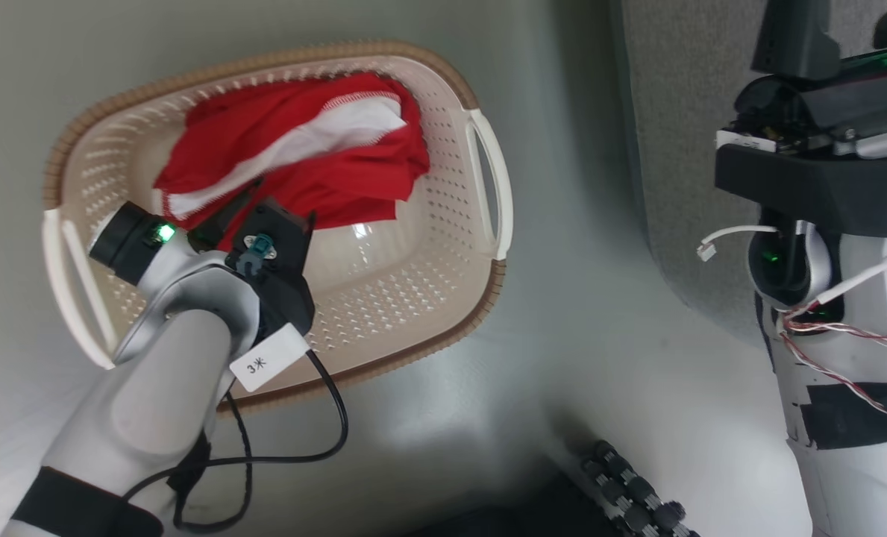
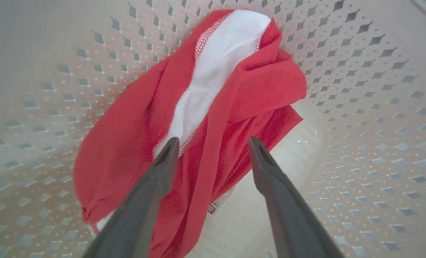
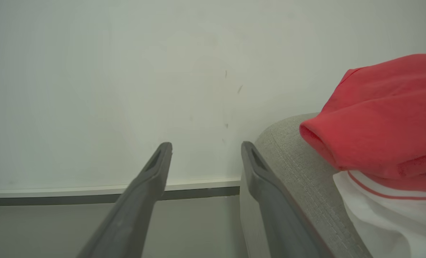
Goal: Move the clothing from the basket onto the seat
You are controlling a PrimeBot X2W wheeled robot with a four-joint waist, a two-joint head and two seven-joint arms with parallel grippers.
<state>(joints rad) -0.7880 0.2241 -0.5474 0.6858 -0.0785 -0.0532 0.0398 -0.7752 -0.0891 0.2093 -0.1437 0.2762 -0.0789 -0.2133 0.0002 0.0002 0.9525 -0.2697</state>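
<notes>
1. the basket (image 1: 383, 283) sits in the upper left of the head view, on a pale floor (image 1: 577, 335).
2. one red garment (image 1: 324, 149) with a white band lies bunched in the basket's upper half.
3. the left gripper (image 2: 213, 143) reaches into the basket, its fingers spread wide over the garment's lower folds and clamping nothing; i cannot tell whether the tips touch the cloth.
4. the right gripper (image 3: 205, 147) is also spread and empty, facing a pale wall (image 3: 127, 71).
5. a second red garment (image 3: 384, 118) lies on the grey seat (image 3: 298, 168), at the right of the right wrist view.

pale grey forearm (image 1: 152, 388), green wrist light (image 1: 165, 232), looping black cable (image 1: 345, 425), white tag (image 1: 268, 356); left gripper (image 2: 213, 142) has dark grey fingers (image 2: 141, 204).
</notes>
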